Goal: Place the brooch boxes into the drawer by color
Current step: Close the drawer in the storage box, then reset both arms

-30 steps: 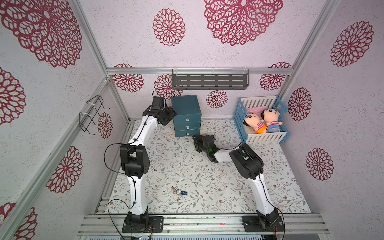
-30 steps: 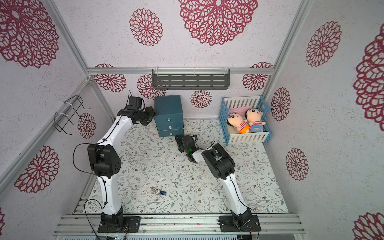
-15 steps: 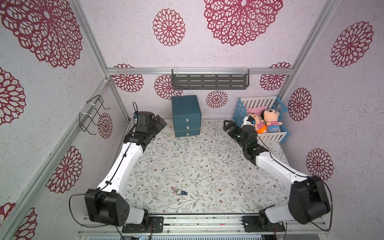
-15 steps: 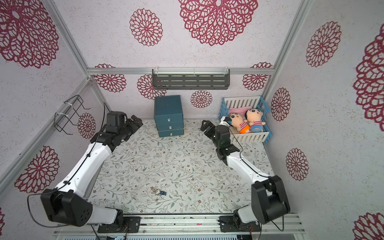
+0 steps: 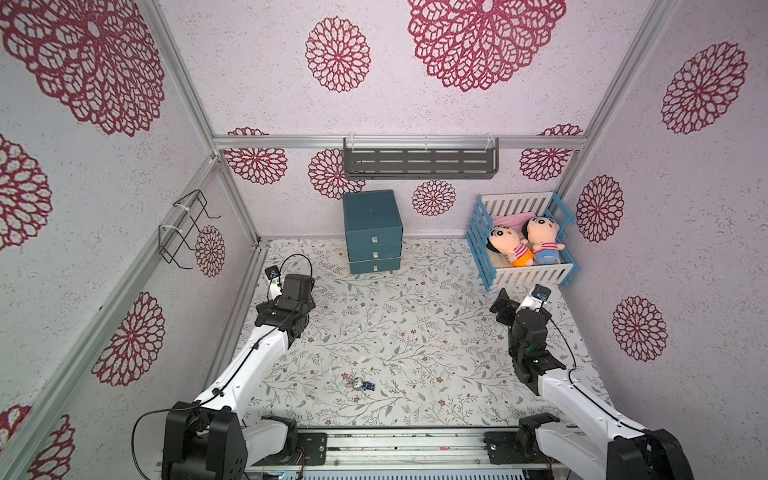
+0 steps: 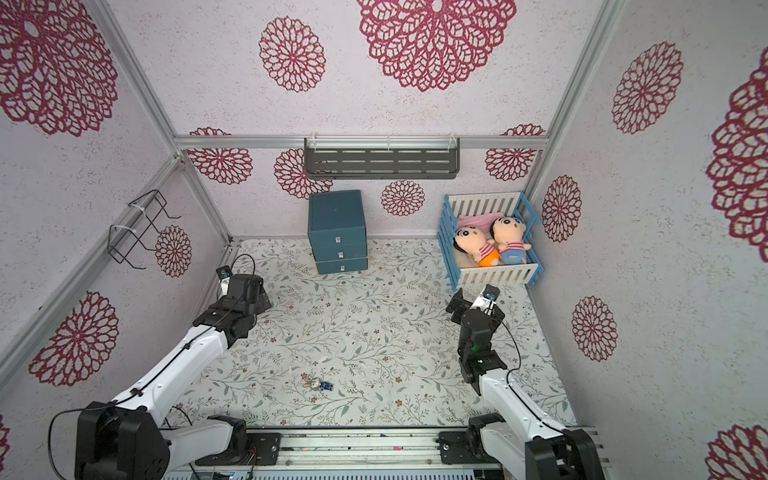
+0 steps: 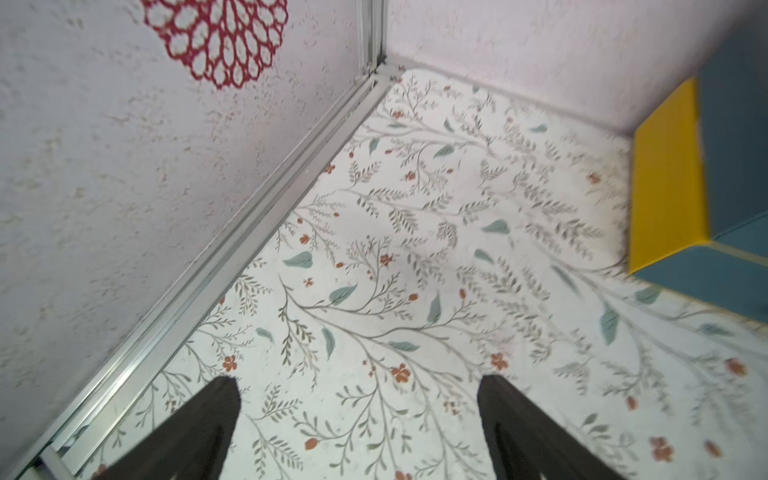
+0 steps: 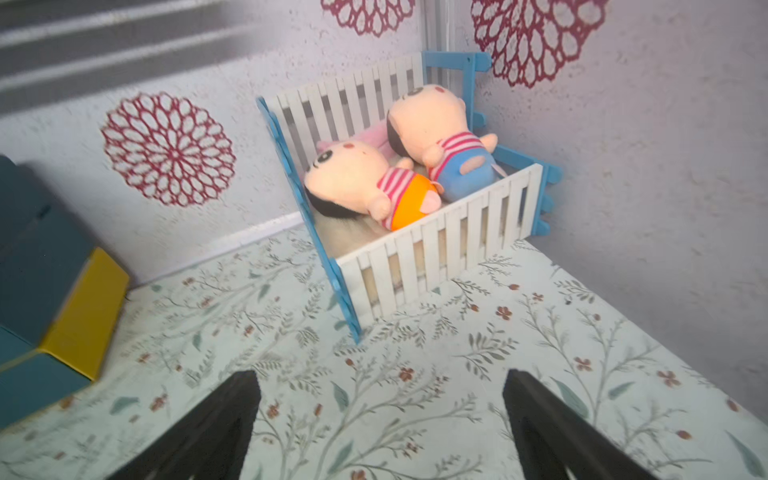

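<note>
The left gripper [image 7: 359,384] has its jaws spread wide with nothing between them, only the flowered table [image 7: 415,249] below. The right gripper [image 8: 380,376] is spread just as wide and is equally empty.

Outward from the left gripper, the drawer chest [image 7: 731,145] sits ahead and off toward the robot's right, showing a yellow side panel [image 7: 669,178]. From the right gripper, the same chest [image 8: 33,257] lies ahead and to the robot's left. The blue-and-white crib [image 8: 436,253] with its two plush dolls [image 8: 374,183] stands much closer to that gripper.

In both top views the drawer chest [image 5: 372,224] [image 6: 336,226] stands upright against the back wall. Its three stacked fronts face the robot's base, and all three look pushed in. The left gripper is the nearer of the two to it, and neither touches it.

No brooch boxes show in any view, on the table or in a gripper. The only loose item is a tiny grey-and-blue trinket [image 5: 357,384] lying near the front edge, well apart from both arms.

My judgement is that the brooch boxes are already inside the closed drawers and the sorting is finished or nearly so. The pictures cannot confirm what the drawers hold or whether the colours are sorted.
</note>
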Available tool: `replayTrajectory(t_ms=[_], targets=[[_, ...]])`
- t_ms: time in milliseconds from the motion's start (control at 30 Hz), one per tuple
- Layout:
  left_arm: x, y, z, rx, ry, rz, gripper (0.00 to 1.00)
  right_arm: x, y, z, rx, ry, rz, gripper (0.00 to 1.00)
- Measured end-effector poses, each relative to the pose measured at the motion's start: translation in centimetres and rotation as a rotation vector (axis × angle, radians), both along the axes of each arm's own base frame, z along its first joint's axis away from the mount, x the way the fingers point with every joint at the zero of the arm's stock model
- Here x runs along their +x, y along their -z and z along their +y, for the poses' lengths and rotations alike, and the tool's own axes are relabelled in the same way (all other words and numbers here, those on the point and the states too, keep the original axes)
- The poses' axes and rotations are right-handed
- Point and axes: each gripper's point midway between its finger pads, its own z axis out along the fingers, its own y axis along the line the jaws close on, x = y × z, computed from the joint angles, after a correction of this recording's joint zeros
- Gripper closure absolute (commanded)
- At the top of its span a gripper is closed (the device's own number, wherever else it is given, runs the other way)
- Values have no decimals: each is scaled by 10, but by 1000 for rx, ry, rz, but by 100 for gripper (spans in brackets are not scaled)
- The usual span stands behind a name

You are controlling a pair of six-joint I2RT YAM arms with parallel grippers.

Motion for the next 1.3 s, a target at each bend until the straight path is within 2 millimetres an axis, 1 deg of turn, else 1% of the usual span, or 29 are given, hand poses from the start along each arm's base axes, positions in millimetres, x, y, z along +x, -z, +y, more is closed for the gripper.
replayTrajectory(t_ms=[33, 133, 267, 333, 433, 467, 533, 600, 700, 767, 800, 900, 967, 1000, 1033, 1133, 1167, 1300], targets=[[-2, 8, 3, 21, 6, 14, 3, -4, 6, -3, -30, 5, 8, 1], [-1, 18, 9, 74, 30, 12, 3, -7, 13, -9, -81, 15, 12, 1], [10, 26, 12, 123, 75, -65, 3, -4, 16, -11, -120, 11, -13, 1], [14, 34, 16, 128, 83, -78, 3, -3, 24, -12, -134, 5, -12, 1], [24, 45, 30, 117, 68, -102, 3, -2, 38, -14, -152, -6, 4, 1], [27, 49, 34, 112, 68, -106, 3, -1, 40, -14, -158, -10, 4, 1], [36, 57, 38, 101, 85, -105, 3, 4, 41, -14, -159, -24, -10, 1], [47, 60, 40, 103, 110, -111, 3, 11, 40, -15, -154, -41, -18, 1], [58, 54, 42, 104, 139, -186, 3, 20, 28, -14, -139, -70, -67, 1], [53, 54, 46, 101, 144, -254, 3, 18, 18, -12, -129, -91, -136, 1], [49, 57, 45, 101, 153, -270, 3, 14, 18, -11, -127, -99, -155, 1], [35, 69, 39, 103, 194, -292, 3, 2, 29, -5, -124, -135, -171, 1], [35, 72, 37, 105, 203, -301, 3, 3, 39, -1, -122, -159, -158, 1], [37, 71, 39, 104, 197, -302, 3, 6, 45, 1, -121, -172, -139, 1], [41, 68, 42, 99, 184, -305, 3, 8, 45, 2, -120, -181, -139, 1], [54, 46, 50, 108, 154, -375, 3, 15, 32, 6, -120, -198, -185, 1], [55, 42, 52, 108, 148, -385, 3, 17, 29, 6, -120, -199, -195, 1], [56, 41, 53, 106, 137, -390, 3, 21, 22, 7, -122, -198, -213, 1]])
